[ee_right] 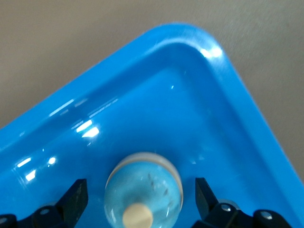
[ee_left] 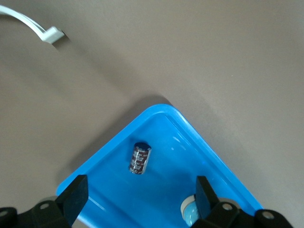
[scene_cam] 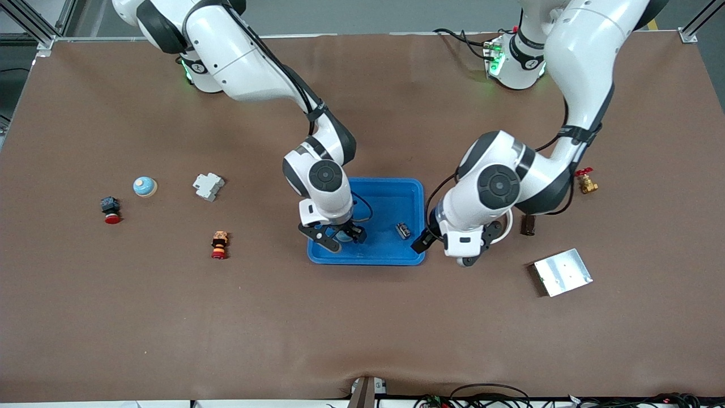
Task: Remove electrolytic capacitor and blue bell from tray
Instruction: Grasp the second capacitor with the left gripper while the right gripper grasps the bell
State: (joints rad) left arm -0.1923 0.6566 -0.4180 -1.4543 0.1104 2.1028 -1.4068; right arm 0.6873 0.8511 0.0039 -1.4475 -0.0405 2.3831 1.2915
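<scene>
Inside tray (scene_cam: 391, 192) I see both targets left: capacitor (scene_cam: 402, 230) at 3 o'clock, blue bell (ee_right: 143, 190) between right gripper's (scene_cam: 338, 237) spread fingers; left gripper (scene_cam: 453, 241) open over tray's edge.

Looks like a robotics lab to me: two white arms (scene_cam: 317, 141) bolted to a brown-covered surface (scene_cam: 362, 317), aluminium framing (scene_cam: 34, 22) at the corners, cables (scene_cam: 487, 394) along the edge, probably concrete flooring.

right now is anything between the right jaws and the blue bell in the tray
Nothing visible. The right gripper hangs open directly over the blue bell, jaws to either side of it. The capacitor lies apart, toward the left arm's end of the tray.
</scene>
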